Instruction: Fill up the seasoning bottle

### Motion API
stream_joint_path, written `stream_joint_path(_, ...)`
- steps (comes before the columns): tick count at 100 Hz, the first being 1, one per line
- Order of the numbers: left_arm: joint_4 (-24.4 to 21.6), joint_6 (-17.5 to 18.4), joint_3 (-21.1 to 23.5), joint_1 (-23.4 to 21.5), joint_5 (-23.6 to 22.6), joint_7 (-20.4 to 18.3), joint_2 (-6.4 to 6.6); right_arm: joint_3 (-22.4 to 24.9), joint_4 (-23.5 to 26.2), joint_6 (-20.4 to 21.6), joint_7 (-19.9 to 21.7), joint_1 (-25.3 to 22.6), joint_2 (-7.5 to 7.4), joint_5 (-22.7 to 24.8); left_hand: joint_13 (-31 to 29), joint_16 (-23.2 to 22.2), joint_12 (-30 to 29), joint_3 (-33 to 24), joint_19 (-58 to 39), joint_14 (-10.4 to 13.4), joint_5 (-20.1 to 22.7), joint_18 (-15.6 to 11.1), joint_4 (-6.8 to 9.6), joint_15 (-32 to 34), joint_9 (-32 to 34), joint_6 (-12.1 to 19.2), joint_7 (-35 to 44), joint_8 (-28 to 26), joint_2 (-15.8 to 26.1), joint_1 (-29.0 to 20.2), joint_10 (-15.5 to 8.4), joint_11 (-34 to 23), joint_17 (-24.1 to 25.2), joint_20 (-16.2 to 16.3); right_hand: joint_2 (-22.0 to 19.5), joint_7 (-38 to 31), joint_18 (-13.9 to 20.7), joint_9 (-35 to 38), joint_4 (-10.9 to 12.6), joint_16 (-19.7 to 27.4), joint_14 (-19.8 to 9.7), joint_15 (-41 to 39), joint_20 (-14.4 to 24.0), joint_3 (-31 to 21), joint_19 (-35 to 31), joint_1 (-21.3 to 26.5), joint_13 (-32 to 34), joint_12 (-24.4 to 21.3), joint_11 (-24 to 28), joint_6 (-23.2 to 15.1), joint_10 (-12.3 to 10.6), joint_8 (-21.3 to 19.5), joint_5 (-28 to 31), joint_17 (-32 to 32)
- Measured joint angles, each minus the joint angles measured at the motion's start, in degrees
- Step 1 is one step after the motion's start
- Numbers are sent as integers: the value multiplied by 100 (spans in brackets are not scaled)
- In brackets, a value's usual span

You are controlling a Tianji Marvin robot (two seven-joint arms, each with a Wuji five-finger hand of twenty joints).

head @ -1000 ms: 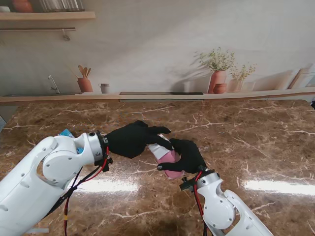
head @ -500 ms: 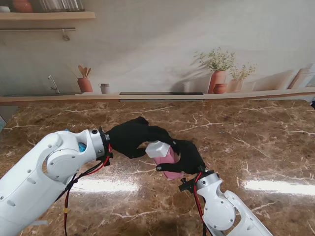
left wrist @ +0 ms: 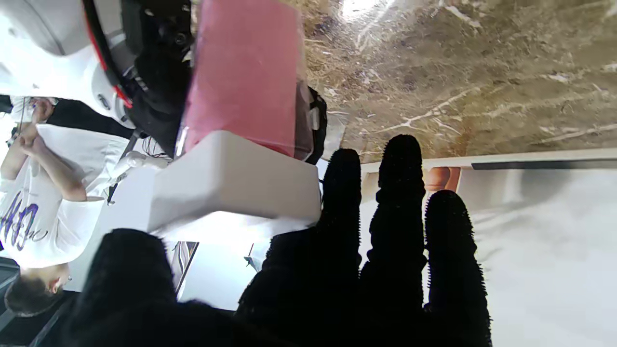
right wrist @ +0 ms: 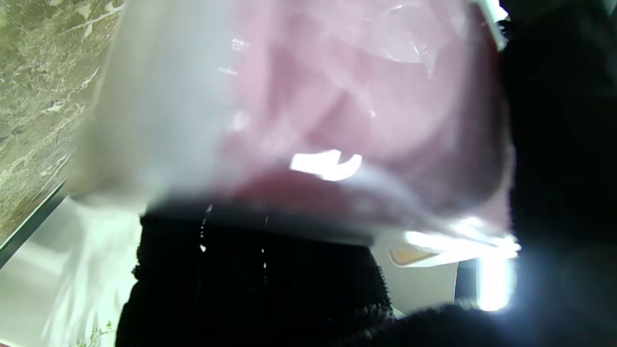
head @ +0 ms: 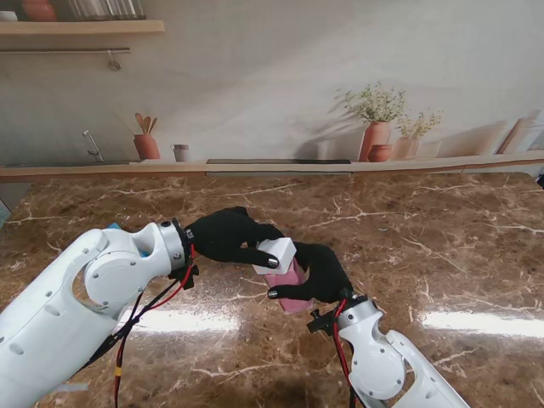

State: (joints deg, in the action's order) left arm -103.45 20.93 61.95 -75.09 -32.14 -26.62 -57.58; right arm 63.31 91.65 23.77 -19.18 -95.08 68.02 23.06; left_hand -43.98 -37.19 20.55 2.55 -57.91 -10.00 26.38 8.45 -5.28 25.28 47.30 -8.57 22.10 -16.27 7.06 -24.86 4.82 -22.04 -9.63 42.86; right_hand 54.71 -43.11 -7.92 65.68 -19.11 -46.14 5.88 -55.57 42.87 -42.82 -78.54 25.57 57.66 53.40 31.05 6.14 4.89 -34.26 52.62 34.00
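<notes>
The seasoning bottle [head: 289, 281], clear with pink contents, is held off the table near its middle in my right hand [head: 321, 270], whose black fingers wrap its body. Its square white cap [head: 276, 252] sits at the bottle's upper end, pinched between the thumb and fingers of my left hand [head: 226, 237]. The left wrist view shows the cap [left wrist: 231, 180] against the pink bottle [left wrist: 243, 72], with the other left fingers [left wrist: 397, 231] stretched out beside it. I cannot tell whether the cap is loose. The bottle [right wrist: 313, 111] fills the right wrist view.
The brown marble table top [head: 442, 246] spreads all around both hands. A small blue object [head: 114, 228] peeks out behind my left forearm. Along the far ledge stand terracotta pots with plants [head: 376, 136] and a utensil holder [head: 146, 144].
My left hand has slid back from over the bottle's top, uncovering the white cap, and now pinches it. The cap has shifted a little farther from me and to the right. The right hand stays put.
</notes>
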Motion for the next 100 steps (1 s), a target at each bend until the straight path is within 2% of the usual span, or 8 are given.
stream_joint_path(16,-99,-100,204,-16,259,-314,-4,30,8,0,5,-8,7,-11,221,322,-343,-7,150,-8,-839,6,109,-165,-744,357,-1350,721,0,87,97,327,19,-307,0,0,0,0,0,0,0,0,0,0,0,0,0,0,0,0,0,0,-1,0)
stream_joint_path(21,-133,-97,324,-51,264,-315,-8,59,15,0,6,-16,10,-13,488,414,-434,-53,436,-27,-1043,147,255,-355,-1155,538,-1619,723,0,-695,98,433,183,-388,0,0,0,0,0,0,0,0,0,0,0,0,0,0,0,0,0,0,-1,0)
stream_joint_path(34,-220,-367,496,-140,896,-448,11,98,18,-4,6,-27,11,-24,1151,526,-437,-5450,960,-99,-1233,383,220,-735,-2057,1402,-1857,412,-2007,-1291,-224,717,633,-385,0,0,0,0,0,0,-1,0,0,0,0,0,0,0,0,0,0,0,-2,0)
stream_joint_path(38,-269,-483,506,-173,906,-453,17,99,18,-4,4,-28,11,-24,1269,540,-437,-6431,1117,-105,-1236,416,-3,-841,-2351,1656,-1857,244,-2748,-1842,-318,763,734,-370,0,0,0,0,0,0,-1,0,0,0,0,0,0,0,0,0,0,0,-2,0)
stream_joint_path(44,-318,-492,509,-221,731,-417,17,100,18,-4,0,-28,10,-24,1427,559,-437,-7008,1240,-105,-1377,419,-62,-851,-2868,1959,-1867,27,-3318,-2764,-421,762,806,-353,0,0,0,0,0,0,-1,0,0,0,0,0,0,0,0,0,0,0,-3,0)
stream_joint_path(57,-288,244,471,-256,-83,-127,20,92,16,-4,-1,-24,9,-24,1905,677,-646,-7070,1372,-143,-1592,438,152,-986,-3495,2102,-2016,-138,-3368,-3684,-424,1134,931,-297,0,0,0,0,0,0,-1,0,0,0,0,0,0,0,0,0,0,0,-3,0)
stream_joint_path(88,-171,529,179,-115,-76,-136,62,37,14,-12,0,1,7,-14,1953,591,5,-5971,1405,3,-1446,345,59,-981,-3724,2161,-1795,-715,-3075,-3549,-422,1633,950,-146,0,0,0,0,0,0,0,0,0,0,0,0,0,0,0,0,0,0,-10,1)
stream_joint_path(100,-166,549,178,-111,-284,-20,49,13,14,-18,0,13,7,-11,1755,-1,337,-5483,1272,164,-1412,290,-18,-553,-3701,2240,-677,-1326,-2919,-3145,-695,794,931,-76,0,0,0,0,0,0,-1,-5,0,0,0,0,0,0,0,0,0,18,-10,1)
